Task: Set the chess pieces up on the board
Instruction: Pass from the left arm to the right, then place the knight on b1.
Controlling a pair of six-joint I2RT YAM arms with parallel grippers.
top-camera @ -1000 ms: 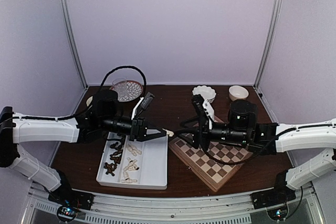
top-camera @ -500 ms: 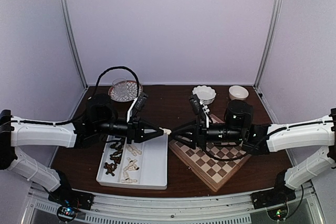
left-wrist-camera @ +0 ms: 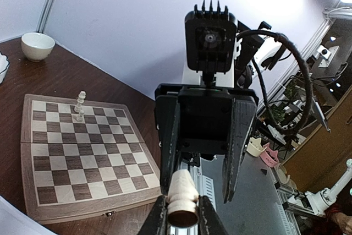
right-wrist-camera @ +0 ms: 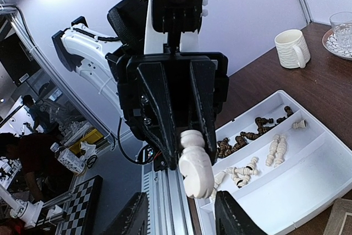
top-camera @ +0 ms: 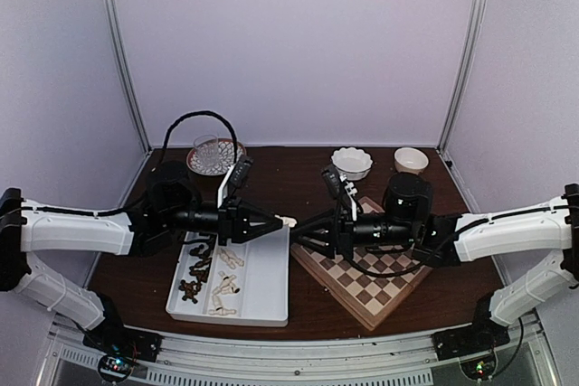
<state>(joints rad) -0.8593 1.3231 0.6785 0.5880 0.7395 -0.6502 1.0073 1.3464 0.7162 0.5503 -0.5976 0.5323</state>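
Above the gap between tray and board, my left gripper (top-camera: 282,221) is shut on a cream chess piece (top-camera: 289,221), held level by its base (left-wrist-camera: 182,213). My right gripper (top-camera: 299,227) faces it tip to tip and stands open. Its fingers (right-wrist-camera: 135,213) flank the piece's head (right-wrist-camera: 196,173) without touching it. The board (top-camera: 365,294) lies under the right arm, and two cream pieces stand on it near the far edge. Loose dark pieces (top-camera: 194,274) and cream pieces (top-camera: 224,293) lie in the white tray (top-camera: 264,291).
Two white bowls (top-camera: 351,162) (top-camera: 411,159) sit at the back right of the table. A glass on a patterned plate (top-camera: 213,155) stands at the back left. A white mug (right-wrist-camera: 291,48) is near the tray's far side.
My right gripper has swung left and levelled, and its jaws have narrowed a little around the piece's head. My left gripper has lifted the piece slightly.
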